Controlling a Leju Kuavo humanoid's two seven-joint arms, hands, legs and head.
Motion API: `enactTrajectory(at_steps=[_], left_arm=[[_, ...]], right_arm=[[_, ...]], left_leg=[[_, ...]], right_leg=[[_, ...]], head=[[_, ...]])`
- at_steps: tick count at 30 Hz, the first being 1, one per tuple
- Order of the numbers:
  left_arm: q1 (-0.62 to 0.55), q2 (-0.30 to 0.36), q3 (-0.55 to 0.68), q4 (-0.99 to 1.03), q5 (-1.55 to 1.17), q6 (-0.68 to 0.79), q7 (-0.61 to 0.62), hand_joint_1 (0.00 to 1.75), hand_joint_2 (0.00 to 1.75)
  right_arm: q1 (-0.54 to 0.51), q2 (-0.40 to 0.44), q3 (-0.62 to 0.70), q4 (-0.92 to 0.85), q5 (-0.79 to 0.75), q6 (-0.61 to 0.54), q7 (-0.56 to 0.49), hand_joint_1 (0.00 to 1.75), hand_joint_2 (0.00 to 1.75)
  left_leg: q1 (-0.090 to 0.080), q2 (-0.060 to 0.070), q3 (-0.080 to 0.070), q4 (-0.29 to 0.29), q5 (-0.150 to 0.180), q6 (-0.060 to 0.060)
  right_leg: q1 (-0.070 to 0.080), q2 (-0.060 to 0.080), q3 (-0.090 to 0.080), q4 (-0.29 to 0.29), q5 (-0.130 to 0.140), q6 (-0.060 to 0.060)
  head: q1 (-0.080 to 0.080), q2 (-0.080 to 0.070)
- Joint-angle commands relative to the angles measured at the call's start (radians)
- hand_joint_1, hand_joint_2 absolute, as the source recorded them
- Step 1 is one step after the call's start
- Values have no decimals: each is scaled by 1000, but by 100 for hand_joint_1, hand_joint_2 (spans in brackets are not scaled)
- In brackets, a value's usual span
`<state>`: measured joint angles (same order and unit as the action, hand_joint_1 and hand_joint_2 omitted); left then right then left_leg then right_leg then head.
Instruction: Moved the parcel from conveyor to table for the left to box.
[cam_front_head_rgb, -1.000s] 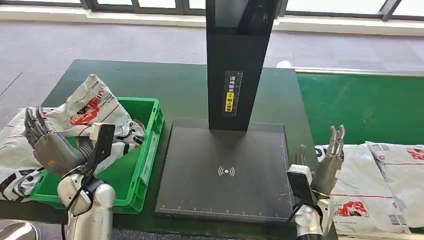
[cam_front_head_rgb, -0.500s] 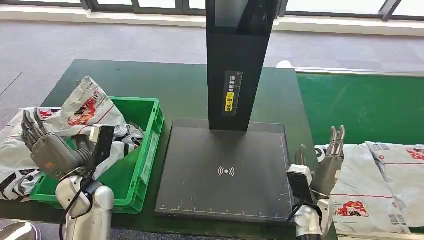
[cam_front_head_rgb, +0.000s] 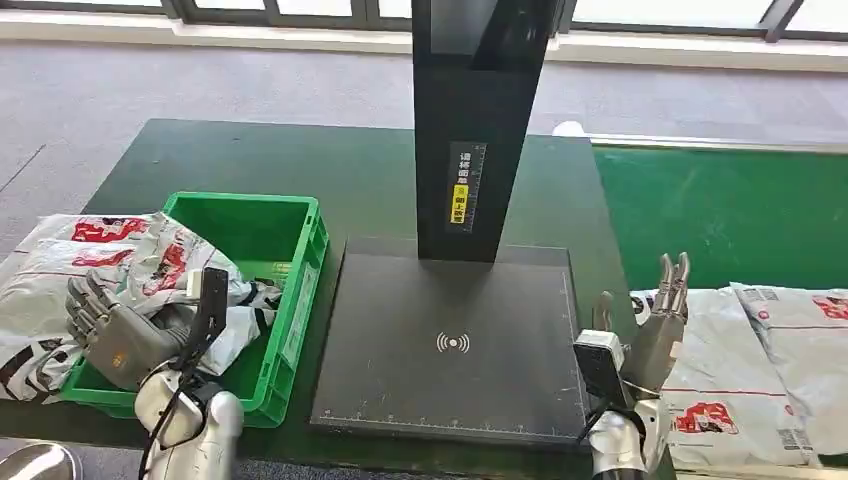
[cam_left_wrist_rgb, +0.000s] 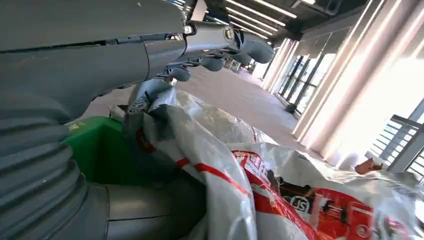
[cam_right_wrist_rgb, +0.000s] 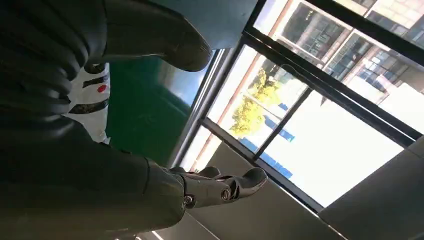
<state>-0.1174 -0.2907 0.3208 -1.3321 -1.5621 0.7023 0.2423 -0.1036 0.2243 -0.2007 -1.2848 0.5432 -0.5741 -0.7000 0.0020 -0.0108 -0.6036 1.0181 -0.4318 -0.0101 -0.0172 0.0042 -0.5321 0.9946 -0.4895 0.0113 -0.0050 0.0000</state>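
Parcel (cam_front_head_rgb: 150, 270) beneath left hand (cam_front_head_rgb: 115, 335)

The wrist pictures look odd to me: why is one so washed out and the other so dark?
Left wrist view: sun through the windows blows the far side out to white, though the parcel and left hand stay readable. Right wrist view: the camera faces bright glass, so the right hand falls into near-black shadow. Head view: evenly lit and sharp.

L hand (cam_front_head_rgb: 112, 335) sits lower left of head view, back facing up, fingers (cam_left_wrist_rgb: 210, 62) loosely spread and slightly curled, holding nothing. R hand (cam_front_head_rgb: 655, 325) lower right, raised upright, fingers straight and together, thumb apart, palm empty.
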Motion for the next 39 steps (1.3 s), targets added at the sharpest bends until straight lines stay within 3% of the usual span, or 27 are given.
enactTrajectory(at_steps=[1, 14, 16, 17, 24, 26, 29, 34, 39], left_arm=[[10, -11, 60, 52, -1, -4, -18, 0, 175], [39, -51, 74, -44, -9, -4, -76, 0, 175], [60, -15, 39, -58, -9, -4, -38, 0, 175], [75, 13, 5, -75, -9, -4, 2, 0, 0], [77, -1, -34, -79, -9, -4, -7, 0, 0], [41, -29, -52, 61, 132, -4, -166, 0, 0], [39, -36, -134, 91, 169, -129, -240, 0, 0], [87, -38, -199, 17, 193, -119, -237, 0, 0], [91, -32, -184, -4, 251, -79, -243, 0, 0]], right_arm=[[-28, 25, -70, 51, 3, 8, 2, 0, 175], [-29, 31, -84, 60, 20, 18, 2, 0, 175], [-30, 33, -87, 61, 24, 22, 2, 0, 175], [-33, 34, -88, 64, 26, 24, 2, 0, 175], [-36, 35, -93, 70, 28, 24, 2, 0, 175], [-24, 37, -111, 55, 31, 23, 2, 0, 175], [1, 34, -131, 22, 23, 34, 2, 0, 175], [19, 46, -148, -5, 31, 46, 2, 0, 175], [28, 53, -153, -14, 35, 44, 2, 0, 175]], left_leg=[[0, 3, 4, -3, 0, 0], [0, 3, 3, -1, -1, 0], [0, 3, 3, -2, -1, 0], [0, 3, 3, -2, -1, 0], [0, 0, 2, -1, 0, 0], [0, 0, 2, -2, 0, 0], [-1, -4, 3, -3, 1, 0], [-1, -1, 2, -1, 0, 0], [-1, 1, 4, -2, -1, 0]], right_leg=[[0, 1, 3, -3, 0, -1], [0, 1, 2, -2, 0, -1], [0, 1, 2, -2, 0, -1], [0, 2, 2, -2, 0, -1], [0, -1, 1, -1, -1, -1], [0, -1, 2, -2, 0, -1], [-1, -5, 3, -3, -1, 0], [-1, -2, 1, -2, -1, 0], [-1, 0, 3, -3, -1, -1]], head=[[0, 0], [0, 0], [0, 0], [0, 0], [0, 0], [0, 0], [0, 0], [0, 0], [0, 0]])
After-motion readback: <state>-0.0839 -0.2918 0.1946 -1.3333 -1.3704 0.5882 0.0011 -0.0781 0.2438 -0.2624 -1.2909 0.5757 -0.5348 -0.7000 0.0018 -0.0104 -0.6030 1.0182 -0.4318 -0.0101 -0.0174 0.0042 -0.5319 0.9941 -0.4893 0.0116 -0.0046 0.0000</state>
